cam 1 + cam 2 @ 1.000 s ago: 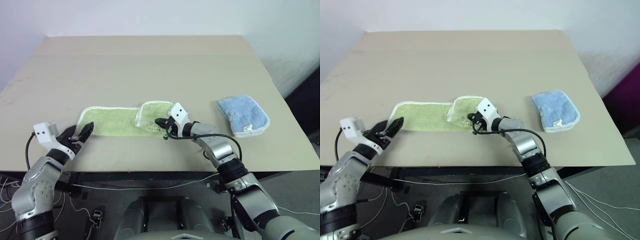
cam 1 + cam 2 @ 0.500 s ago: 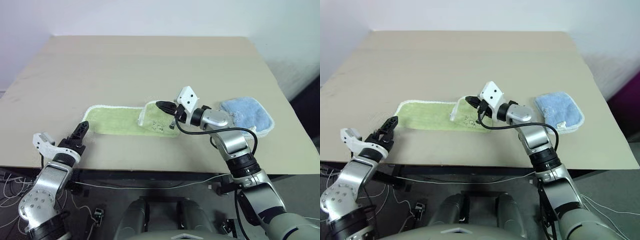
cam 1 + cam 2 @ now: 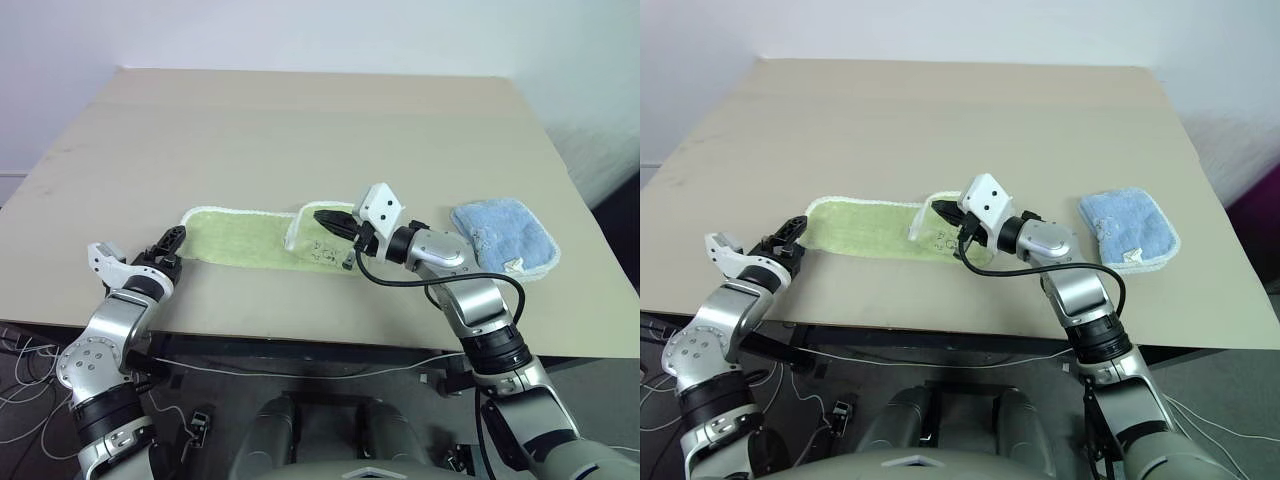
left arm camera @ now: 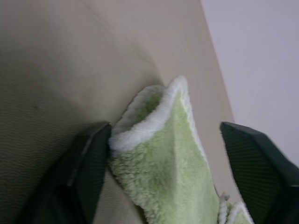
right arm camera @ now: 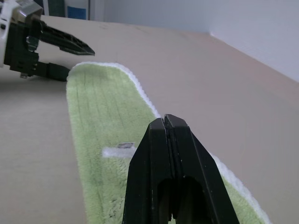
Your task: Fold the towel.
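The light yellow-green towel (image 3: 240,238) lies lengthwise near the table's front edge, with its right end doubled back as a white-edged flap (image 3: 318,240). My left gripper (image 3: 170,240) is at the towel's left end and is open. In the left wrist view that corner (image 4: 159,140) sits between the fingers, and one finger (image 4: 88,158) touches the white edging. My right gripper (image 3: 322,217) hovers just over the flap and is shut. In the right wrist view its fingertips (image 5: 163,122) are pressed together with no cloth showing between them.
A smaller light blue towel (image 3: 503,238) lies folded on the table to the right of my right arm. The beige table (image 3: 300,130) stretches bare behind the towel. Its front edge runs just below both grippers, and cables hang beneath it.
My left gripper came forward and rolled, so its fingers now straddle the towel's left corner. My right gripper rose from the flap's near side to above it. The camera also shifted.
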Robot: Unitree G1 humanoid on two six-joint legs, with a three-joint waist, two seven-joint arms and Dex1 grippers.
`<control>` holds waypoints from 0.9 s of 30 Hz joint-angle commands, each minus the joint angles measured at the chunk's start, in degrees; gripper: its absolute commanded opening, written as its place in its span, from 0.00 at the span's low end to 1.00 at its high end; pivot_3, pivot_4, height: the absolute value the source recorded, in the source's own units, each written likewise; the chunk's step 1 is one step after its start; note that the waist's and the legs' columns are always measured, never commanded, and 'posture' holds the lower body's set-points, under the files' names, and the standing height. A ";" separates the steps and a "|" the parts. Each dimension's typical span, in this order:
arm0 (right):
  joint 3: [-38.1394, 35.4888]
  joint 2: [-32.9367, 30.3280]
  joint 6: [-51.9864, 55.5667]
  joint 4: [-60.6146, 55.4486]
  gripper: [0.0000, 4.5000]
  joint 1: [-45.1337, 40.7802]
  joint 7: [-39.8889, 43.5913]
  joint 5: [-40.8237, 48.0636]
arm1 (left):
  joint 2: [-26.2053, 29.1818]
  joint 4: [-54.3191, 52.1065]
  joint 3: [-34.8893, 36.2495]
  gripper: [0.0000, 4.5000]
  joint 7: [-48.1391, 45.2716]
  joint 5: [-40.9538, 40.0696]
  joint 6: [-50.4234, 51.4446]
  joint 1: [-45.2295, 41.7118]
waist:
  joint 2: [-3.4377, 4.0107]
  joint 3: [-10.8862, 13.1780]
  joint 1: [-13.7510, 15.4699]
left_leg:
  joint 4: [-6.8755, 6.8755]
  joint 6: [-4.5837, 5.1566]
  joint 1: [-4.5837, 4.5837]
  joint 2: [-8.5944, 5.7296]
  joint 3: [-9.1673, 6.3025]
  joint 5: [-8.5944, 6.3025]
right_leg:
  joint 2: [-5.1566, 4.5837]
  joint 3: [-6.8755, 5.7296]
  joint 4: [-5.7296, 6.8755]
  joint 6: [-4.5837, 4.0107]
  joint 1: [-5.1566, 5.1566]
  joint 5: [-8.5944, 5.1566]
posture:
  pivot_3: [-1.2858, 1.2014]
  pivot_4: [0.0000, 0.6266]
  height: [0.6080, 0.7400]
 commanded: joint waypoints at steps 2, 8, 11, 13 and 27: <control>-1.02 -1.25 0.98 -3.66 0.00 1.32 -0.04 0.18 | -0.09 0.94 -1.38 0.42 -0.55 -0.14 0.69 -0.62 | -0.01 0.00 -0.16 | -0.01 0.00 0.00 0.01 0.00 0.00 | 0.01 0.01 0.01 0.00 -0.01 0.00 | 0.52 0.24 1.00; -1.21 -2.03 1.53 -4.00 0.00 2.20 -0.35 0.21 | -0.08 1.07 -0.79 0.00 -0.61 -0.85 -0.41 -2.01 | 0.00 0.00 -0.15 | -0.03 -0.01 0.01 0.03 -0.01 0.01 | 0.03 0.00 0.02 0.00 -0.01 0.00 | 0.52 0.24 1.00; -1.27 -2.33 1.58 -3.86 0.00 2.65 -0.59 0.01 | 0.37 1.26 -0.05 0.00 -0.66 -1.30 -0.91 -2.42 | -0.02 0.01 -0.21 | -0.03 -0.01 -0.01 0.03 0.00 0.01 | 0.03 0.01 0.00 0.00 -0.02 0.00 | 0.52 0.24 1.00; -1.28 -2.54 1.51 -3.88 0.00 2.94 -0.59 0.04 | 0.95 1.59 0.42 0.00 -0.73 -1.38 -1.21 -2.64 | -0.02 0.01 -0.21 | -0.04 -0.01 -0.02 0.03 0.00 0.01 | 0.04 0.01 0.00 0.00 -0.05 0.00 | 0.52 0.24 1.00; -3.50 -5.42 1.80 -5.11 0.00 6.75 -1.62 -0.14 | 17.23 2.51 -2.21 0.00 -17.60 5.99 -0.90 -6.64 | -0.08 0.06 -1.42 | -0.12 -0.02 -0.05 0.08 0.00 0.01 | 0.06 0.02 -0.01 -0.02 -0.12 -0.01 | 0.52 0.24 1.00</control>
